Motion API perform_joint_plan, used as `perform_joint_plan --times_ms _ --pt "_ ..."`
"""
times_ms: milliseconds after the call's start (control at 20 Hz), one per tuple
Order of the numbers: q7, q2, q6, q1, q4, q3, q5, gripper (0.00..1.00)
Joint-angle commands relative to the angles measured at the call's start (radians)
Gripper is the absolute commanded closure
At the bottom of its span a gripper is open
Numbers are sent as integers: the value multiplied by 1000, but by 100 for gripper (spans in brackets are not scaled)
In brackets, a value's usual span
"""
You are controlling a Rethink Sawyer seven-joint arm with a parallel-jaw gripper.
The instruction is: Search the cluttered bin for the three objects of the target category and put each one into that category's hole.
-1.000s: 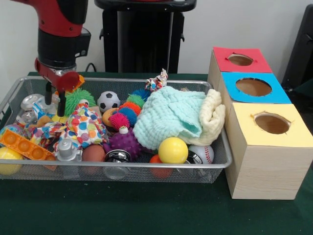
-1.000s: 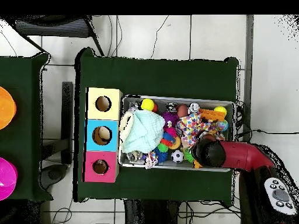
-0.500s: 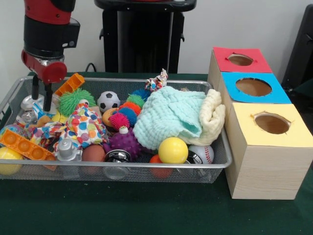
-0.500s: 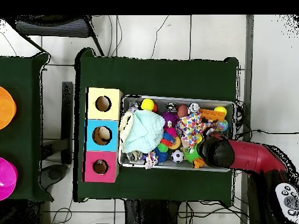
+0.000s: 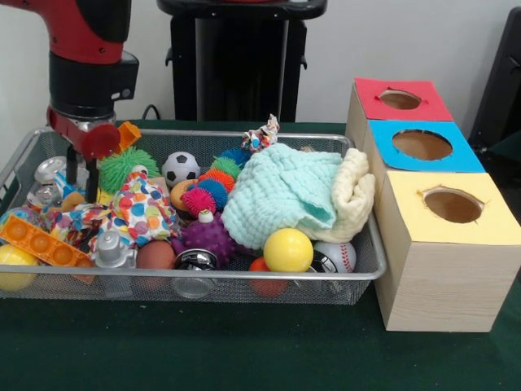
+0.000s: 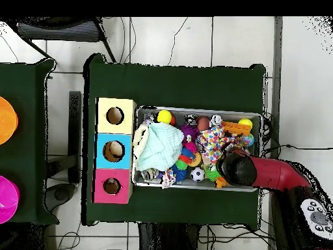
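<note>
Since half a second ago the gripper [image 5: 81,167] has slid a little from the bin's nine o'clock edge back toward the middle and sits lower among the toys; nothing else in the bin [image 5: 244,281] has shifted. Its two dark fingers [image 5: 91,175] stand a small way apart, so it looks parted rather than clamped, and nothing is visibly held between them. They come down just at nine o'clock of the green spiky ball [image 5: 130,163], with the orange block [image 5: 126,134] tucked behind the wrist at about one o'clock.

Which category is wanted cannot be read from the scene. Balls lie all through the bin: the soccer ball [image 5: 180,168] near the centre, the yellow ball [image 5: 287,249] and baseball [image 5: 338,256] toward five o'clock. The holes are in the three boxes [image 5: 423,236] at three o'clock of the bin, well apart from the gripper.

Risks from here, as I judge them:
- Closing now could pinch the spotted cloth [image 5: 142,212] at five o'clock of the fingers, dragging neighbouring toys out when lifted
- Soft spikes may give a weak hold, and the ball could drop on the long carry across to the boxes
- A finger pressing further down could wedge in the bin's wire mesh
- The pale green cloth [image 5: 281,191] may hide further targets, so a search could stop short
</note>
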Motion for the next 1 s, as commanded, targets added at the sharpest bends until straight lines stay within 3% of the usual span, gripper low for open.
perform_joint_plan --times_ms 50,250,800,1000 --pt "-30 83 -58 -10 -29 88 -5 0" --pt "0 97 -91 14 -37 61 -12 0" --pt "104 179 -216 179 -161 -120 -17 0" --pt "102 175 -202 231 -181 -181 -2 0"
